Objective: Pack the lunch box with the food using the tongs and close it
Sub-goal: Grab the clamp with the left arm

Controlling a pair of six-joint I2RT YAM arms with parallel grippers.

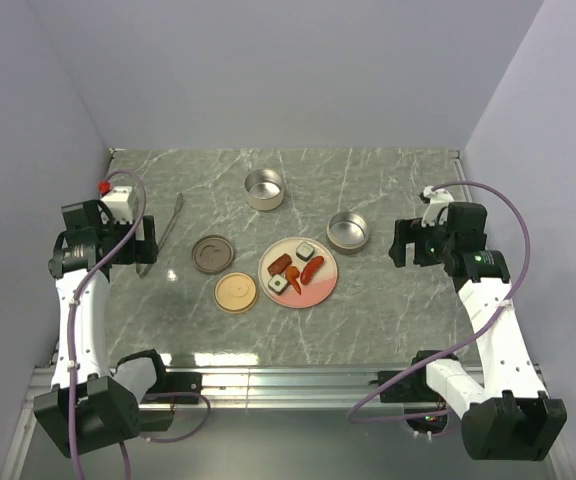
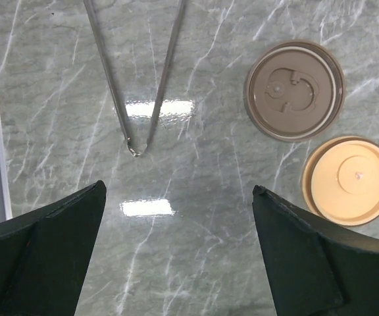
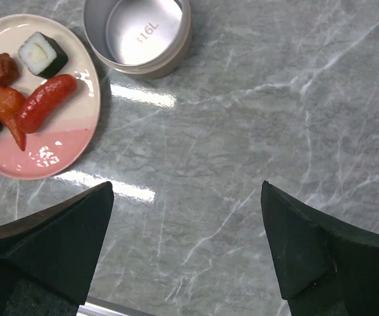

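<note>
Left gripper [image 2: 177, 189] and right gripper [image 3: 186, 185] stand spread wide, holding nothing. Long slim silver metal tongs [image 1: 163, 232] lie untouched, left of top view.

Your tabletop [image 1: 398, 312]: grey-green marble pattern with white veins, glossy, showing bright lamp glare. A round plate [image 1: 320, 290] sits near its middle, cream on the far part, pink on the near part. Pale lilac walls [image 1: 268, 70] close three sides. A metal rail [image 1: 278, 378] runs along the near edge.

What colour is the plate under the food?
The plate is cream with a pink section, clearest in the right wrist view.
</note>
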